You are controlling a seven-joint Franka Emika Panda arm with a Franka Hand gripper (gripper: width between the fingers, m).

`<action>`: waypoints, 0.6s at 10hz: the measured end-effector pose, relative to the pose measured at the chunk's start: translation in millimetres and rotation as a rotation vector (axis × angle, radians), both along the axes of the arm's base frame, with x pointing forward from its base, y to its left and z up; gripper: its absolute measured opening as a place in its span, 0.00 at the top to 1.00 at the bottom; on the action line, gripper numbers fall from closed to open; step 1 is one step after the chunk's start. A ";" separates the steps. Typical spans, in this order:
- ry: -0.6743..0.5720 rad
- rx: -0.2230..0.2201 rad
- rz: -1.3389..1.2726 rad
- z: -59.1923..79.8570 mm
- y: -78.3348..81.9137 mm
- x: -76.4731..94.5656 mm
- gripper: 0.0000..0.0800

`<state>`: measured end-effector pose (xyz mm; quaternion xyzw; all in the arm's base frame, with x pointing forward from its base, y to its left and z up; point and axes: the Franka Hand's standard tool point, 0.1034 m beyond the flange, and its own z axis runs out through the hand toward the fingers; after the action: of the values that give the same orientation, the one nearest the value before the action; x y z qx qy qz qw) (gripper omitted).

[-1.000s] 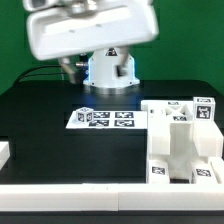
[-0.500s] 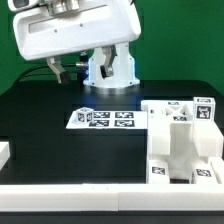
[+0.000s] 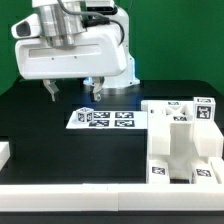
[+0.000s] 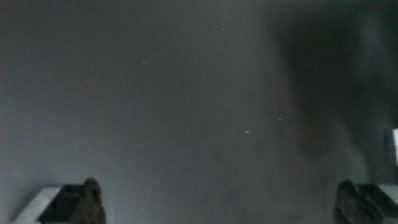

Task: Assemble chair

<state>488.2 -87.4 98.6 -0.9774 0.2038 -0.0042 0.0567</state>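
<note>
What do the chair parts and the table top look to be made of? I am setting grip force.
The chair parts: probably hard plastic, white and smooth, with chunky moulded edges and stuck-on black-and-white tags. The table: a black matte surface, no glare; its material is unclear. The tool holds nothing.

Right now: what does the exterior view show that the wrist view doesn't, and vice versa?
Exterior only: the chair parts at that view's right, the marker board mid-table, the arm's body and base, and the black table as a whole.
Wrist only: a close look at bare dark surface between the fingertips; no parts or tags in it.
Both: the gripper, open and holding nothing, above the table.
</note>
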 end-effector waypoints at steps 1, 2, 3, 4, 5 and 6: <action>0.001 0.000 -0.001 -0.6 -0.5 -0.6 0.19; 0.002 0.000 -0.001 -0.8 -0.3 -0.7 0.19; 0.007 0.005 -0.011 -2.8 -0.3 -3.9 0.19; 0.044 0.038 -0.066 -14.3 1.0 -23.7 0.19; 0.087 0.047 -0.095 -26.1 2.8 -43.1 0.19; 0.111 0.050 -0.134 -28.9 5.5 -47.9 0.19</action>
<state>440.3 -81.8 69.7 -0.9585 0.2717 0.0511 0.0692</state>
